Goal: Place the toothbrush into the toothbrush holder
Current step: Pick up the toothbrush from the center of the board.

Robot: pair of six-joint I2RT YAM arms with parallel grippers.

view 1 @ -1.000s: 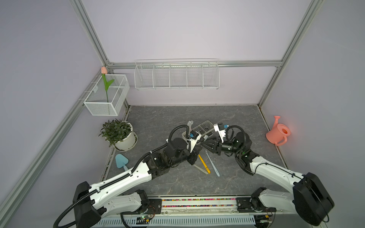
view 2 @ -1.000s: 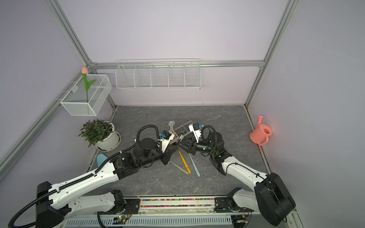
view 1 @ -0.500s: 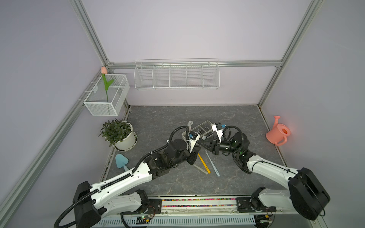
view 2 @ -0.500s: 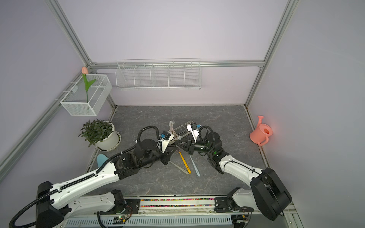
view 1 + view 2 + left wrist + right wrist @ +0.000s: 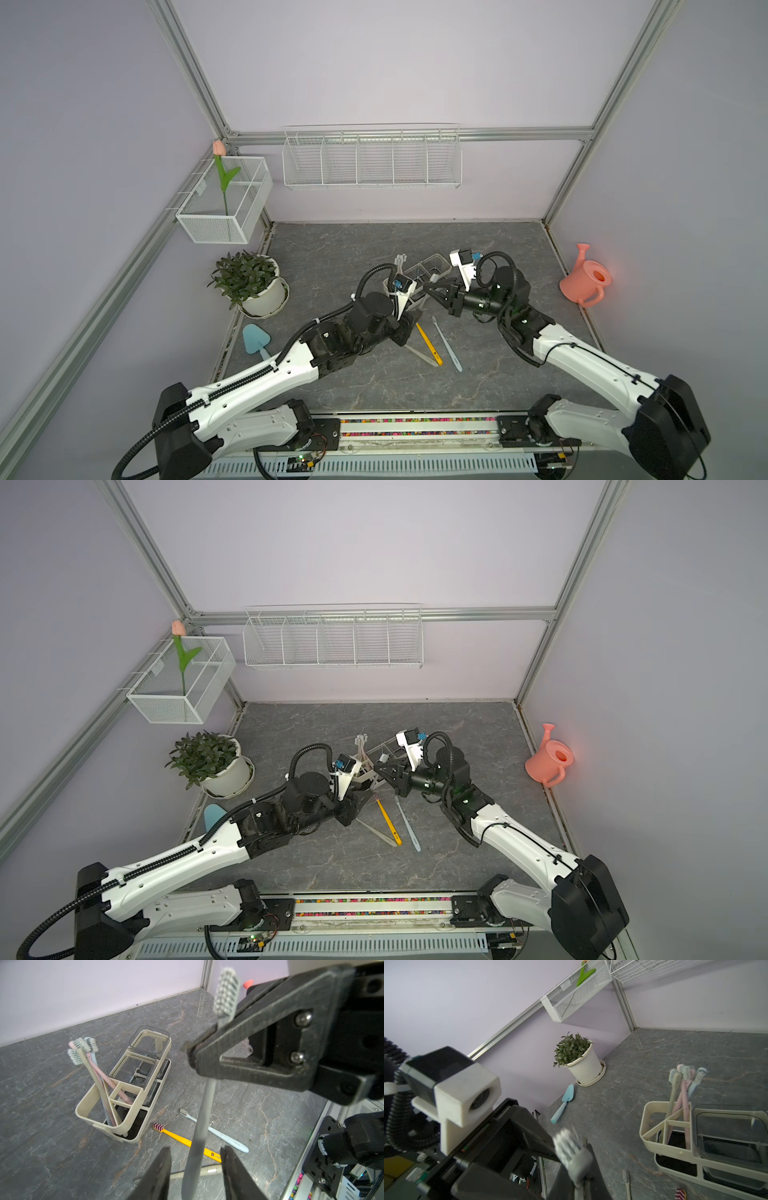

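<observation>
Handover is what I see: the right gripper (image 5: pixel 190 1053) has moved in toward the holder (image 5: pixel 85 1103) since a second ago and is now clamped on the neck of the grey toothbrush (image 5: pixel 204 1105), just under its bristles. The left gripper (image 5: pixel 195 1149), closed on the handle a second ago, now has its jaws apart. One jaw stands on each side of the handle's lower end, with a gap on both sides, so I read the toothbrush as carried by the right gripper alone. It stands nearly upright in the air above the table (image 5: pixel 52 1147), near the holder and not in it. Four brushes (image 5: pixel 83 1051) lean in the holder's end compartment, and clear cups (image 5: pixel 135 1064) sit in the other two. A yellow brush (image 5: pixel 180 1138) and a pale blue brush (image 5: pixel 218 1134) lie on the table just beside the holder, where they lay before. In both top views the two grippers meet close in front of the holder.
</observation>
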